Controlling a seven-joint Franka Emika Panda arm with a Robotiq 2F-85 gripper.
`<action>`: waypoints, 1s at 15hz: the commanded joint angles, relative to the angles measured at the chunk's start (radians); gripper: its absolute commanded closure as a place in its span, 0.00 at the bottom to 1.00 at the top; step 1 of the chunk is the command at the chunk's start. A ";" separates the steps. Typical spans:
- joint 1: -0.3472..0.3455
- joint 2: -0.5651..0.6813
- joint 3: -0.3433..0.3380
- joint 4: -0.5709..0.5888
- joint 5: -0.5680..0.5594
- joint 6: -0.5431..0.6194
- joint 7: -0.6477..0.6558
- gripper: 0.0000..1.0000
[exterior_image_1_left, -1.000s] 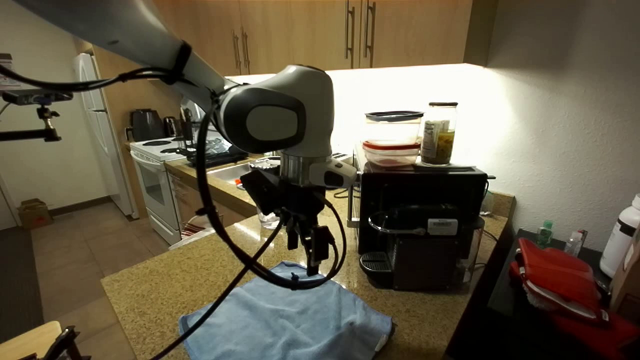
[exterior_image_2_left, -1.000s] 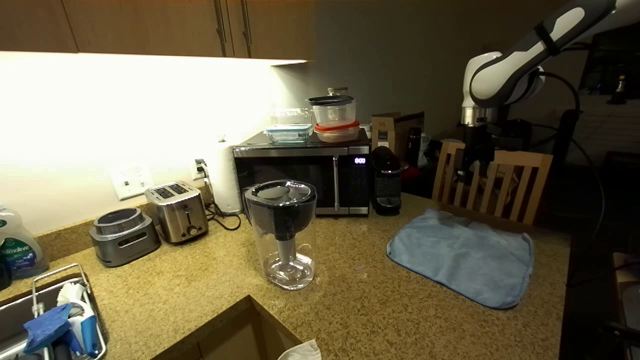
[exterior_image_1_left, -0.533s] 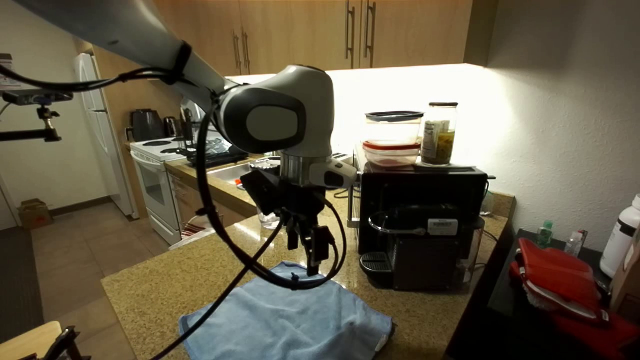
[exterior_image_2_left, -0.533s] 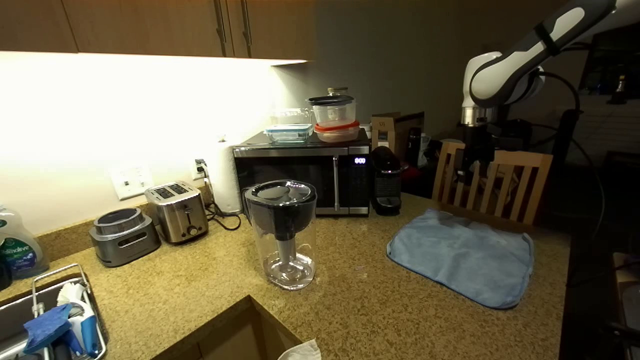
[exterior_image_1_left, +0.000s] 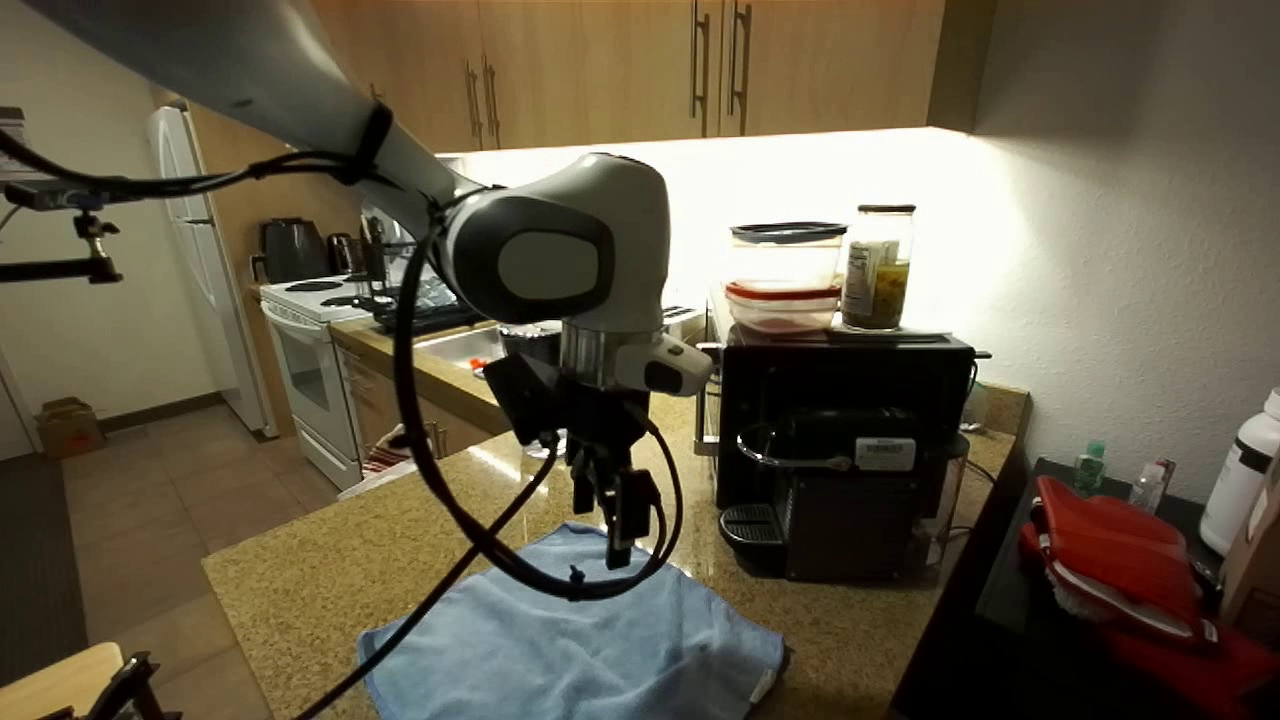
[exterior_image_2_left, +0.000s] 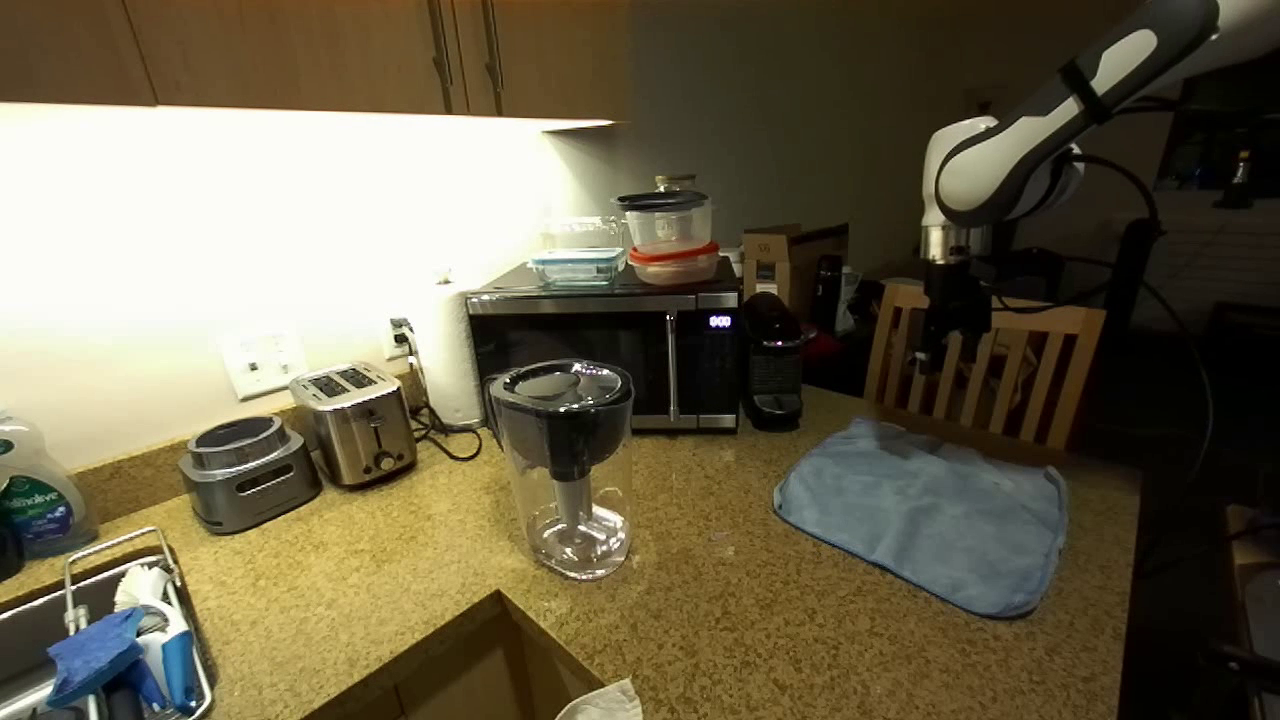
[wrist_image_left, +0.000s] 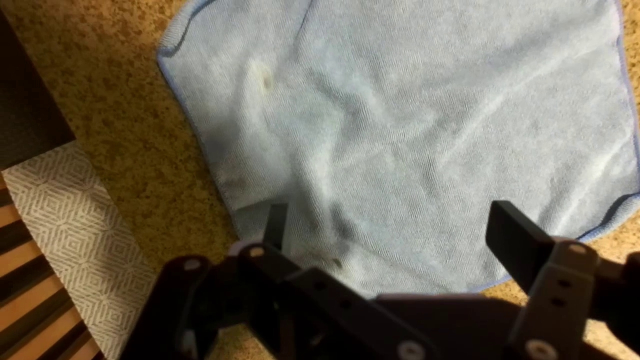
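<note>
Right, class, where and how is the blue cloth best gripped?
The blue cloth lies spread on the counter, with a raised crease left of its centre in the wrist view. Probably pinch that from straight above, open fingers astride it; flat fabric would likely give less to grip.

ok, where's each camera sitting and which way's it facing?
Wrist view: mounted by the gripper, looking down at the towel; only gripper shows, jaws open.
An exterior view: at the towel end of the counter, facing cupboards and stove; arm, gripper show.
An exterior view: near the sink, facing pitcher and microwave; arm, gripper show.
Both exterior views share towel, microwave, arm.
</note>
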 joint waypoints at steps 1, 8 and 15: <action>-0.005 0.021 -0.003 -0.017 -0.035 0.024 0.087 0.00; -0.001 0.066 -0.026 -0.019 -0.072 0.050 0.228 0.00; 0.013 0.126 -0.066 -0.018 -0.125 0.096 0.462 0.00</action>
